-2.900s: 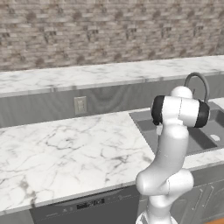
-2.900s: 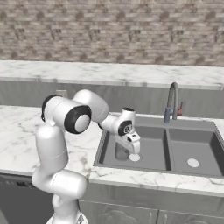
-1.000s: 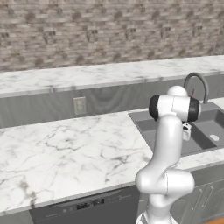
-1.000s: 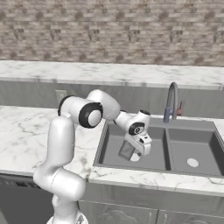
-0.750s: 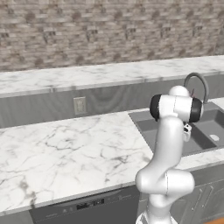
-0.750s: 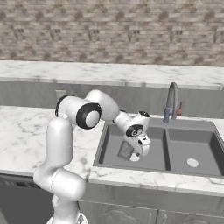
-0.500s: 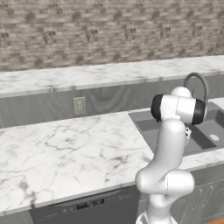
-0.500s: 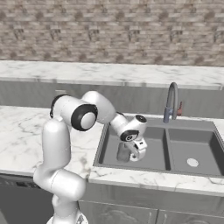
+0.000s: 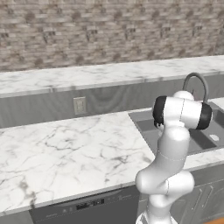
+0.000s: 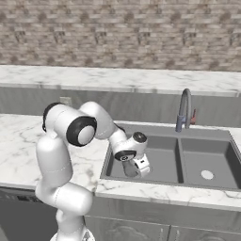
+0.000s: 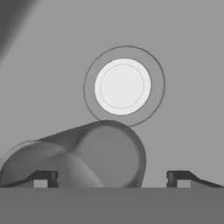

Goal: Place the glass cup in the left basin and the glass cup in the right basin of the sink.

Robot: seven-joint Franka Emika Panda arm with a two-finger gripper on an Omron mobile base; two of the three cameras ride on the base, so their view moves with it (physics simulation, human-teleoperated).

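cup (image 11: 83,157) stands upright on the floor of the left basin, just beside the drain (image 11: 122,86). gripper (image 11: 113,179) over it, jaws now spread wide after a second of opening, holding nothing. i judge this cup delivered; right basin (image 10: 207,162) of the sink (image 10: 141,129) not yet served.

No readable text shows anywhere here. The dishwasher panel (image 9: 89,204) under the desk carries a short row of pale marks, far too small and blurred to make out as letters or numbers. The wall outlet (image 9: 79,105) is blank, and the sink (image 10: 162,175) bears no brand, label or sign that can be read.
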